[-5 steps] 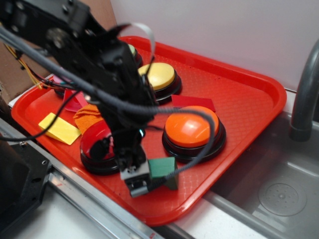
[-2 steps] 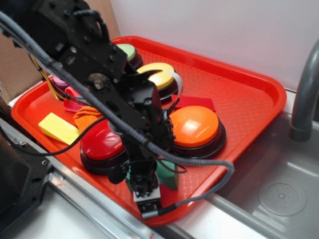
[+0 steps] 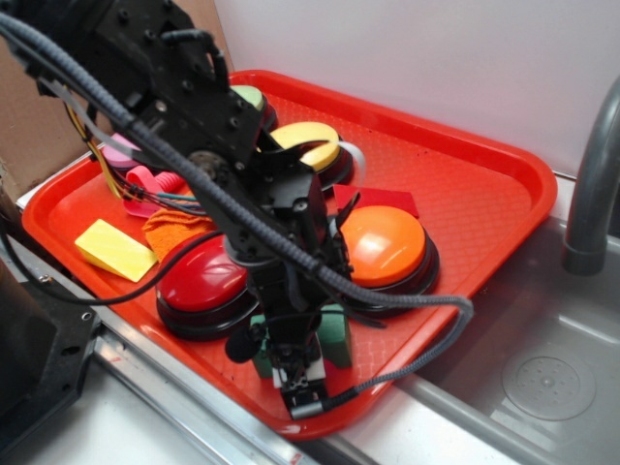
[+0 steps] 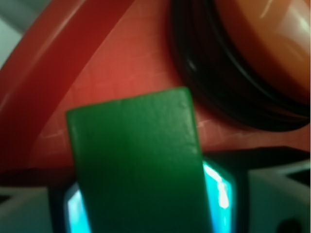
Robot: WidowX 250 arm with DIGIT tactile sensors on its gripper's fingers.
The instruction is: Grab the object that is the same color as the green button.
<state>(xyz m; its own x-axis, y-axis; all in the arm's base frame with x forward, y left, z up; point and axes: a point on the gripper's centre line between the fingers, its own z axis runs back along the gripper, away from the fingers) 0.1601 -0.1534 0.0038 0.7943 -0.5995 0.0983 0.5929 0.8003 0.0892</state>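
Observation:
The object, a dark green block [image 3: 335, 334], lies on the red tray [image 3: 484, 194] near its front rim, just in front of the orange button. My gripper [image 3: 296, 368] points down over the block, one finger on each side. In the wrist view the block [image 4: 133, 145] fills the space between the cyan-lit pads [image 4: 218, 187], and a narrow strip of each pad shows beside it. The jaws have just closed on the block. The green button [image 3: 248, 96] sits at the tray's far left corner, partly hidden behind the arm.
Yellow [image 3: 315, 147], orange [image 3: 383, 242], red [image 3: 199, 276] and pink [image 3: 118, 155] buttons crowd the tray. A yellow wedge [image 3: 114, 249] and flat red block [image 3: 380, 199] lie among them. A sink [image 3: 542, 378] and grey faucet [image 3: 591, 194] are to the right.
The arm came down, so the fingers now straddle the block. The block has not moved.

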